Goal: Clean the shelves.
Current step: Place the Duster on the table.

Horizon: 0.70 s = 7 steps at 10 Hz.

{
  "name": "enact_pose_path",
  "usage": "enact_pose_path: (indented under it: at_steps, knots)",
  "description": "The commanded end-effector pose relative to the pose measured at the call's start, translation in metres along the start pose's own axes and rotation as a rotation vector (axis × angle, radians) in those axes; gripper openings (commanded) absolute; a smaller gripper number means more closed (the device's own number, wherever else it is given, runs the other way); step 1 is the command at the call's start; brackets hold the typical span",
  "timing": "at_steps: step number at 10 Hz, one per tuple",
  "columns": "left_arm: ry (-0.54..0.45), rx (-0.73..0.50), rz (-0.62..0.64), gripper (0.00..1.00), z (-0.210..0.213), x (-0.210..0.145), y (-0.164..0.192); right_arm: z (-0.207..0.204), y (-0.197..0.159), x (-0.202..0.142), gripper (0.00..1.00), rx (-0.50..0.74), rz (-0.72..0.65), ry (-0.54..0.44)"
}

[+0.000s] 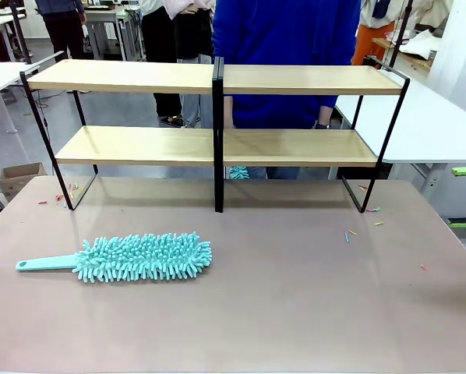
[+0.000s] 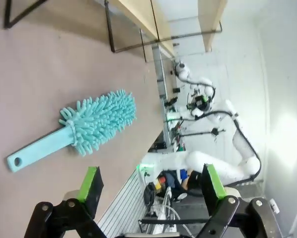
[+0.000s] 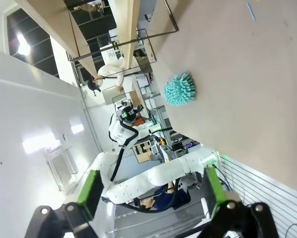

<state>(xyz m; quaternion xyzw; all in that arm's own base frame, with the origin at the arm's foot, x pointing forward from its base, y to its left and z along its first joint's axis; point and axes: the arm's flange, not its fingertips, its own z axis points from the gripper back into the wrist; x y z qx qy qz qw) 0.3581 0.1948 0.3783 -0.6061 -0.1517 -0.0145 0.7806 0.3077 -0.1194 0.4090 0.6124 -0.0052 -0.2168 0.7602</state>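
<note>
The shelves [image 1: 217,144], two long light-wood boards in a thin black frame with a black centre post, stand across the far half of the beige table. A teal fluffy duster [image 1: 143,257] with a flat handle lies on the table in front of their left half. In the left wrist view my left gripper [image 2: 152,191] hangs open above the table edge, with the duster [image 2: 96,121] lying apart beyond its fingers and the shelves [image 2: 138,15] farther off. My right gripper [image 3: 151,193] is open too, empty, looking at the duster [image 3: 180,89] end-on and the shelves [image 3: 123,20].
A person in a blue top [image 1: 287,47] stands right behind the shelves. Small coloured scraps [image 1: 348,235] lie on the table at the right and near the left frame foot [image 1: 59,198]. White tables [image 1: 432,125] flank the scene; a cardboard box [image 1: 19,178] sits on the floor at left.
</note>
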Motion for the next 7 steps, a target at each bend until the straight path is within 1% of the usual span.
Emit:
enact_pose_path:
  at_steps: [1, 7]
  knots:
    - [0.085, -0.008, -0.090, 1.00, -0.0064, 0.0011, -0.0017, 0.0002, -0.0003, 0.0003, 1.00, 0.004, -0.002, 0.002]
    - [0.085, -0.008, -0.090, 1.00, -0.0064, 0.0011, -0.0017, 0.0002, -0.0003, 0.0003, 1.00, 0.004, -0.002, 0.002]
